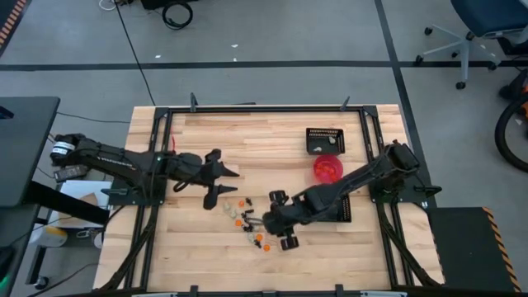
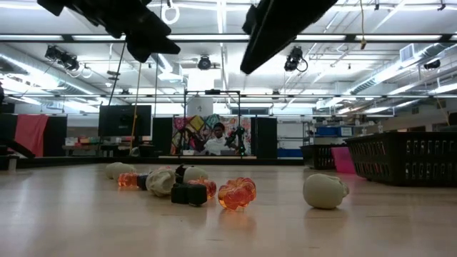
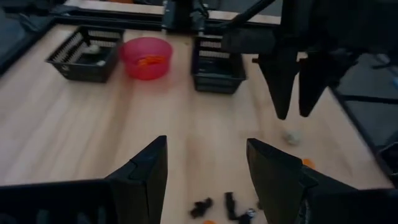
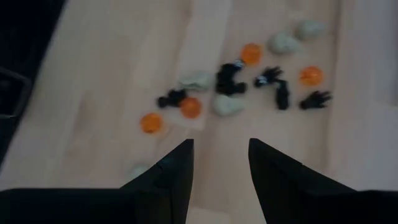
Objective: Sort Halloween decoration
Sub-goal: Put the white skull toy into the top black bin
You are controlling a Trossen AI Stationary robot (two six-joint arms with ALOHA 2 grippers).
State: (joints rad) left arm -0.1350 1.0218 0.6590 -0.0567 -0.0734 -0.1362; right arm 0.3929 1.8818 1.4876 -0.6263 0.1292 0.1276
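Observation:
The Halloween decoration is a scatter of tiny orange, black and pale cream trinkets (image 1: 247, 221) lying on the wooden table near its middle front. They also show in the right wrist view (image 4: 236, 87) and the low view (image 2: 214, 189). My right gripper (image 1: 268, 221) hovers open just right of the scatter, above the table; in its wrist view (image 4: 221, 158) nothing lies between the fingers. My left gripper (image 1: 234, 184) is open and empty just behind and slightly left of the scatter; in its wrist view (image 3: 205, 168) a few black trinkets (image 3: 224, 205) lie below it.
A round pink-red bowl (image 1: 327, 167) holding something orange stands right of centre. One black mesh tray (image 1: 324, 140) is behind it, and another (image 1: 340, 208) lies partly under my right arm. A black frame (image 1: 247, 109) borders the table. A cream trinket (image 2: 325, 191) lies apart from the scatter.

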